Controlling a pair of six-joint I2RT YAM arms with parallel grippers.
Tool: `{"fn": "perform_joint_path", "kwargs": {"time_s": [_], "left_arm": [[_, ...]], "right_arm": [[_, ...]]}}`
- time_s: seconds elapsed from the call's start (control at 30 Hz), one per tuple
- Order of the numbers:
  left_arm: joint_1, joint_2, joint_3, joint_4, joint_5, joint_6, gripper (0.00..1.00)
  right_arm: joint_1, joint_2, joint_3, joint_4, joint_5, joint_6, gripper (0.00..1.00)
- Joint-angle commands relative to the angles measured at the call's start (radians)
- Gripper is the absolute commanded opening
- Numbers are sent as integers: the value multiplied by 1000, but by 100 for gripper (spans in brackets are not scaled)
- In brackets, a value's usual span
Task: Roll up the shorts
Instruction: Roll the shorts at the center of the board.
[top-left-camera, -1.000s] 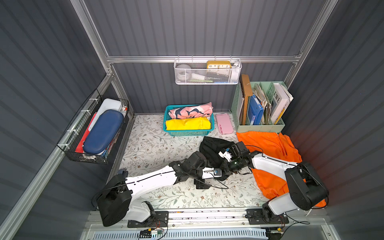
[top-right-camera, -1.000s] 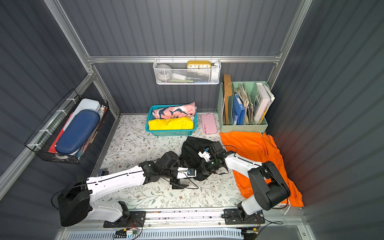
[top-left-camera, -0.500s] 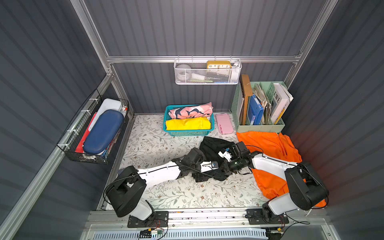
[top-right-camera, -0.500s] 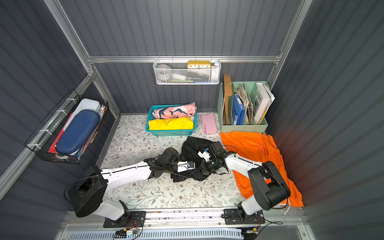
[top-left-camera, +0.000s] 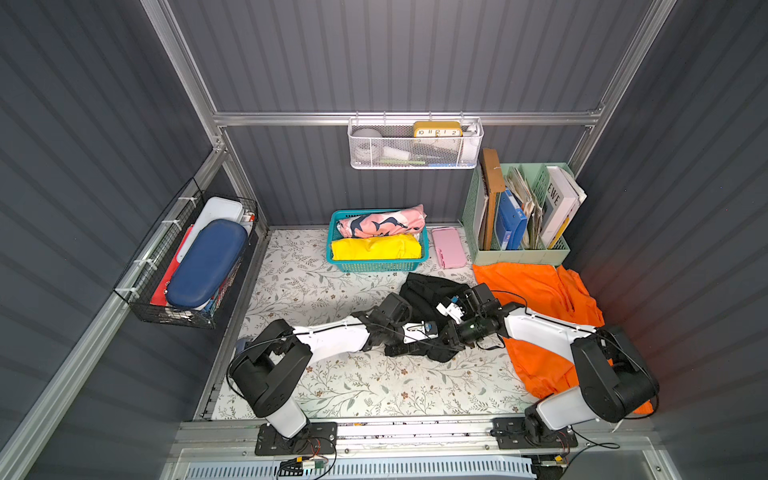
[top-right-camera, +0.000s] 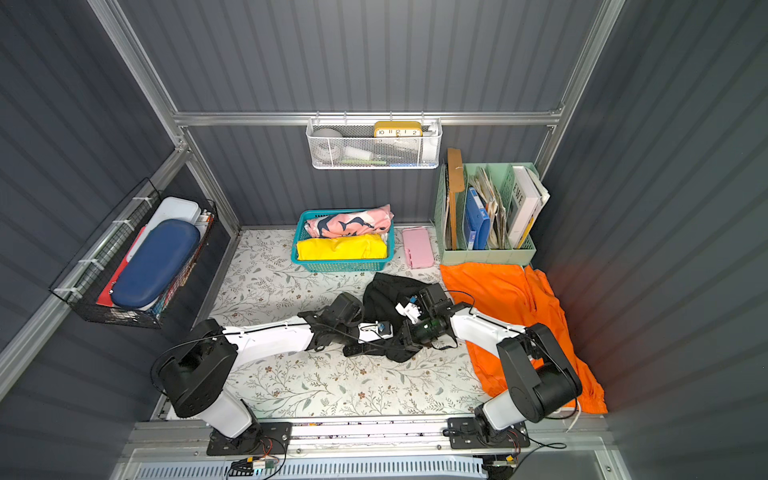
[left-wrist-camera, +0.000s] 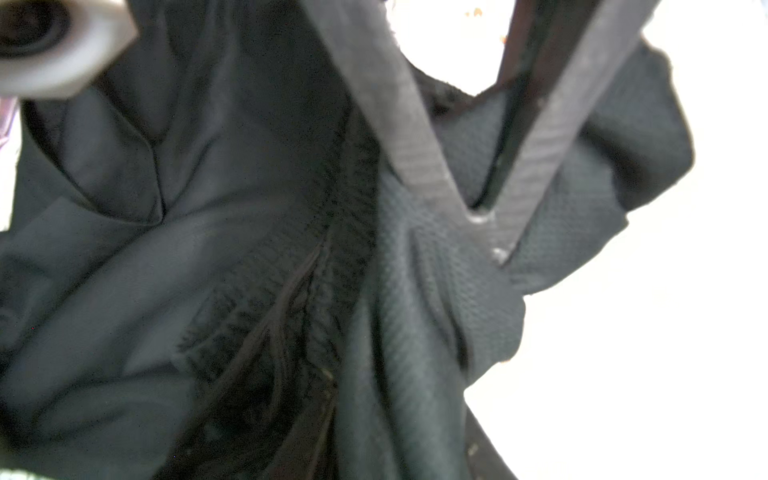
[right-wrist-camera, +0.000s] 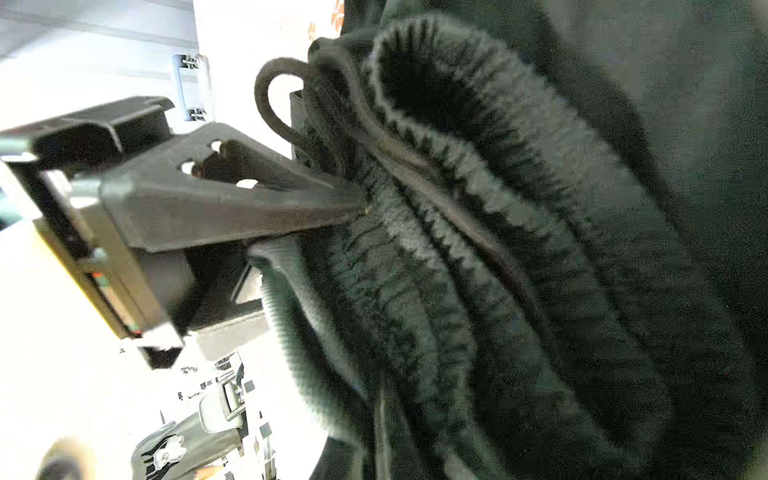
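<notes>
The black shorts (top-left-camera: 424, 286) (top-right-camera: 386, 291) lie bunched in the middle of the floral mat, with the ribbed waistband (right-wrist-camera: 478, 232) and drawstring (right-wrist-camera: 270, 108) gathered at their near end. Both grippers meet at that end. My left gripper (top-left-camera: 432, 349) (top-right-camera: 386, 349) comes in from the left, still partly open at the bunched waistband. Its fingers (right-wrist-camera: 249, 203) are closing on the folds. My right gripper (top-left-camera: 442, 338) (left-wrist-camera: 484, 224) reaches in from the right, its jaws pinched together on black fabric. The orange shorts (top-left-camera: 536, 291) (top-right-camera: 498, 291) lie spread at the right, partly under the right arm.
A teal basket (top-left-camera: 376, 264) holding a pink printed cloth and a yellow cloth stands behind the black shorts. Beside it lie a pink case (top-left-camera: 448, 248) and a green file holder (top-left-camera: 519, 253). A wire basket (top-left-camera: 187, 266) hangs on the left wall and a white mesh one (top-left-camera: 415, 145) on the back wall.
My left arm has swung in toward the black shorts and its jaws are closing from wide open onto the waistband. The right arm has stayed put.
</notes>
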Motion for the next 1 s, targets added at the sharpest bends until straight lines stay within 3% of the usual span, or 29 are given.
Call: {"fn": "perform_joint_path", "kwargs": {"time_s": [0.0, 0.3, 0.53, 0.67, 0.77, 0.97], "left_arm": [[3, 40, 62, -118, 114, -7, 30], [16, 125, 221, -384, 238, -8, 23], [50, 176, 336, -574, 371, -9, 25], [67, 234, 399, -650, 410, -6, 26], [77, 315, 498, -727, 444, -3, 27], [95, 516, 677, -890, 501, 29, 31]], "right_arm": [[-3, -34, 24, -36, 67, -16, 13], [-29, -175, 41, -106, 350, 3, 43], [-39, -458, -14, -79, 623, -50, 47], [-38, -647, -95, -7, 632, -202, 49], [-36, -782, -155, 46, 637, -317, 56], [-12, -871, -106, -95, 590, -571, 57]]}}
